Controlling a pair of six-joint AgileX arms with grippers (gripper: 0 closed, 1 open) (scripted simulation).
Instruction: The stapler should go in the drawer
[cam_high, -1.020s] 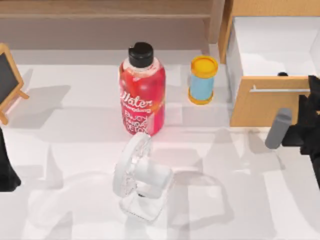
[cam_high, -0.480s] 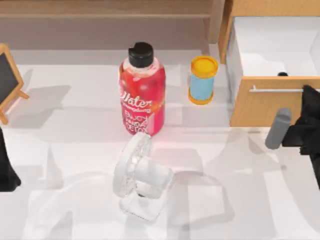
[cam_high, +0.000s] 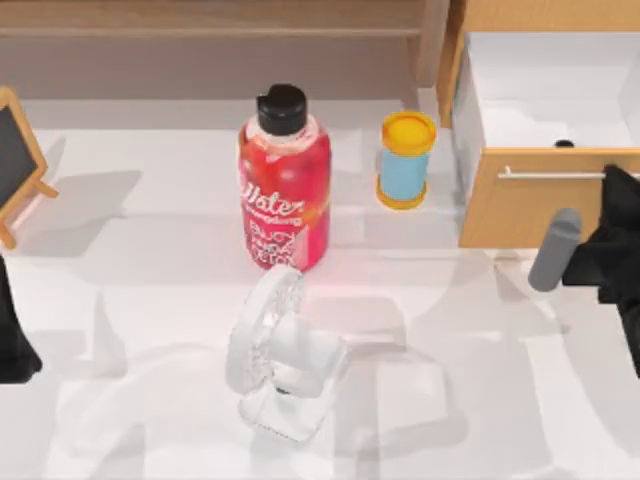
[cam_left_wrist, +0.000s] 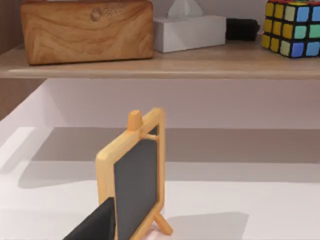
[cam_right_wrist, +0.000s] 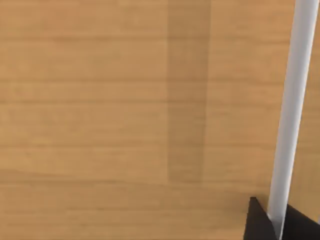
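Straddling the drawer (cam_high: 520, 210) front's silver handle (cam_right_wrist: 292, 110), the right gripper (cam_right_wrist: 274, 225) seems narrowly parted around it; firm grip unclear.

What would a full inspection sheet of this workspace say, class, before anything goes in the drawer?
Surface: white table, level.
Job's things: drawer pulled open, white inside, at the table's right.
Clutter: red bottle, blue can, white fan, small blackboard.
Grippers: right gripper at the drawer's handle; left gripper parked at the table's left edge.
Cables: nothing seen.
Surroundings: wooden shelf holding a wooden box, tissue box, colour cube and a small black item, too small to name.
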